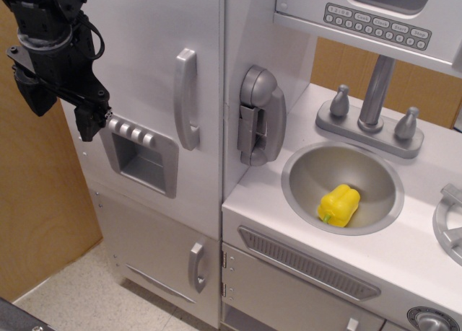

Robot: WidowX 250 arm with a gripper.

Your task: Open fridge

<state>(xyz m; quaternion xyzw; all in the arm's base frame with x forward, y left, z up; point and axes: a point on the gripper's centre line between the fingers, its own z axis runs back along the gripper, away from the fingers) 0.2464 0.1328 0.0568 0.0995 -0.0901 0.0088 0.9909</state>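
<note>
The fridge (155,50) looks like a light, stiff toy with smooth, perhaps slippery panels, its big door closed, so I judge the best hold is the long curved handle (185,99), which stands just right of the dispenser recess (141,156). The gripper (88,120) is at the upper left corner of that recess, beside its buttons, well short of the handle. It holds nothing, and its fingers stand wide open.

Black gripper (61,109) upper left, pointing down-right, jaws wide open.
</note>
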